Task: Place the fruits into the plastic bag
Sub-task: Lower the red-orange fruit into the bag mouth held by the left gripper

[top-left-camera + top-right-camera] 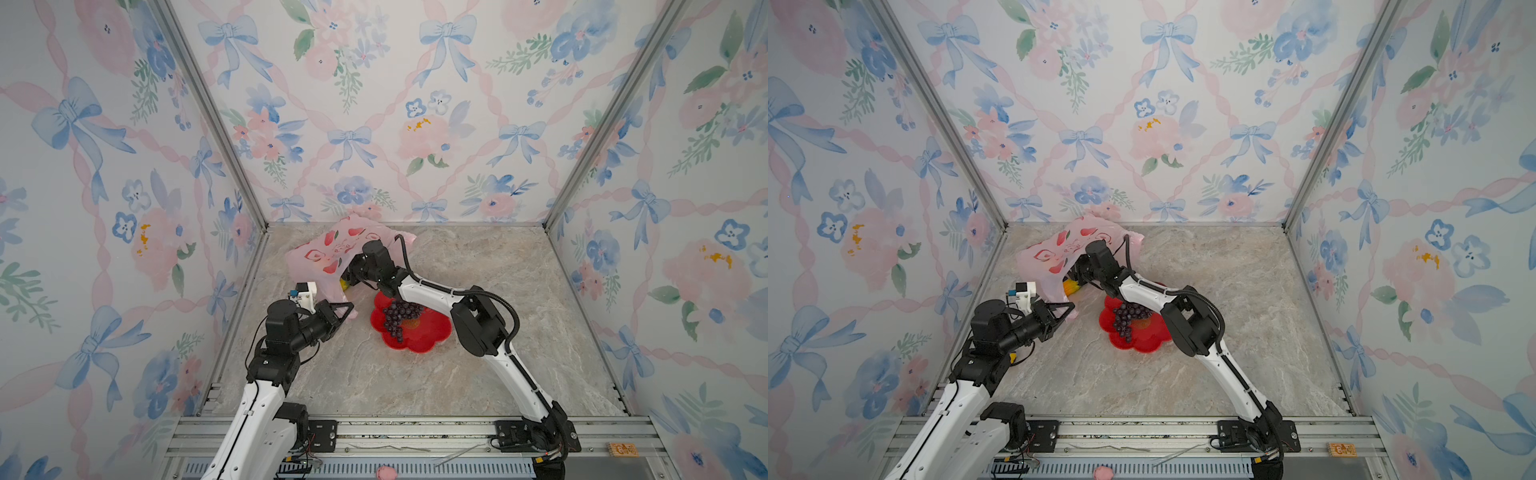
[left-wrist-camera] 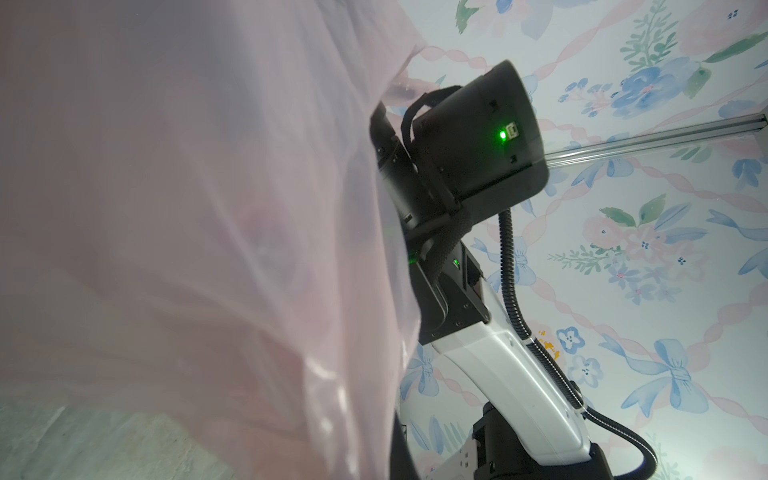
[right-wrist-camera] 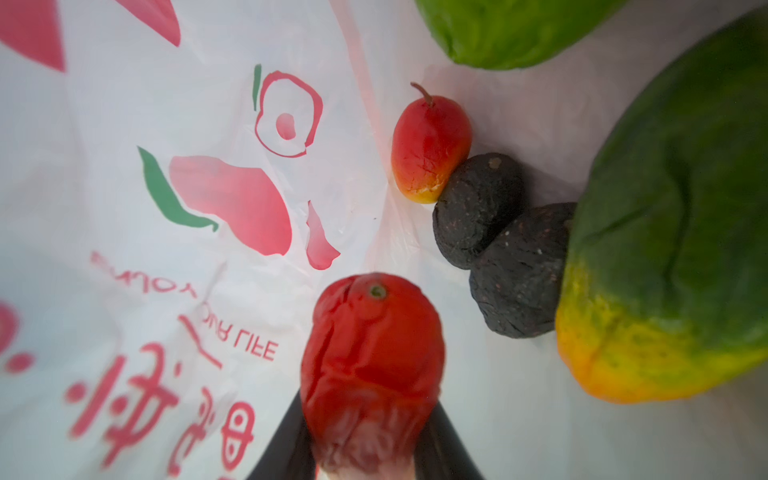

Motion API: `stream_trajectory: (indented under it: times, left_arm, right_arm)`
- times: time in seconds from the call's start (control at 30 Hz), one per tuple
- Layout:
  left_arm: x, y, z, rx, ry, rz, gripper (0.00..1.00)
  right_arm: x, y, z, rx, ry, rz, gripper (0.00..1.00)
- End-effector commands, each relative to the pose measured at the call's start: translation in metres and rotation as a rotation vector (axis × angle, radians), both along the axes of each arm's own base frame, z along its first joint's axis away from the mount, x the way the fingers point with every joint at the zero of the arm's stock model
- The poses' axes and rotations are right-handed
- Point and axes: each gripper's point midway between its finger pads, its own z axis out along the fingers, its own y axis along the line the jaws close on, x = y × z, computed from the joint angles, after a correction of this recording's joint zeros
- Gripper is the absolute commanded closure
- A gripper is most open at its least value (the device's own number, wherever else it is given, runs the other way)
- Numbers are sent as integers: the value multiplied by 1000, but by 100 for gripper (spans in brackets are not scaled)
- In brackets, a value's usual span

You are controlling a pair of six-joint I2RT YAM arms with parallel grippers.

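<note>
Red flower-shaped plate (image 1: 432, 338) sits nearest on the tabletop (image 1: 457, 374). It carries the dark grape bunch (image 1: 399, 316), with a yellow-orange piece (image 1: 414, 323) partly hidden under it; neither is bagged yet. Just beyond, to the left, the left claw (image 1: 349, 309) is clenched on a fold at the near edge of the plastic bag (image 1: 320, 253), lifting the mouth so it gapes toward the plate. A yellow fruit (image 1: 1070, 286) lies at that mouth; whether it is fully inside I cannot tell. The right arm reaches over the plate into the opening, and the pink film hides its claw in both top views. In the right wrist view, the right claw (image 3: 370, 411) grasps a red mango (image 3: 370, 345), a jaw on either side, inside the bag. Deeper in, a smaller mango (image 3: 430, 145) touches the first of two blackish ovals (image 3: 478, 208). The second oval (image 3: 519, 274) leans on a large green-and-yellow fruit (image 3: 673, 249), and a green fruit (image 3: 507, 33) lies farthest in. Step in hand, as I read it: depositing the mango. The next move calls for releasing it clear of the fruit already lying there, then backing out without snagging the film. The grapes come after.
</note>
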Motion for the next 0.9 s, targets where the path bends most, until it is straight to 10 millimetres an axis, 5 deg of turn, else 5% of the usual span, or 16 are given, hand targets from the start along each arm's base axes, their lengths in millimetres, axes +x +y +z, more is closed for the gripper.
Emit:
stream_trajectory:
  times: [0.0,0.4,0.67,0.87]
  left_arm:
    - [-7,-5,-1,-16,5,-35,100]
    - [-10,-8,6,12,-6,-75,100]
    - [-12,-9,12,37,-12,-109,100]
    - [-10,-8,13,43,-9,-113,100]
  right_arm:
    - [3,9,-8,-11,12,-10,68]
    - [40,16,-13,41,-33,-91,61]
    - [65,-1,-18,47,-41,-166,59]
    - [74,-9,-17,53,-46,-192,46]
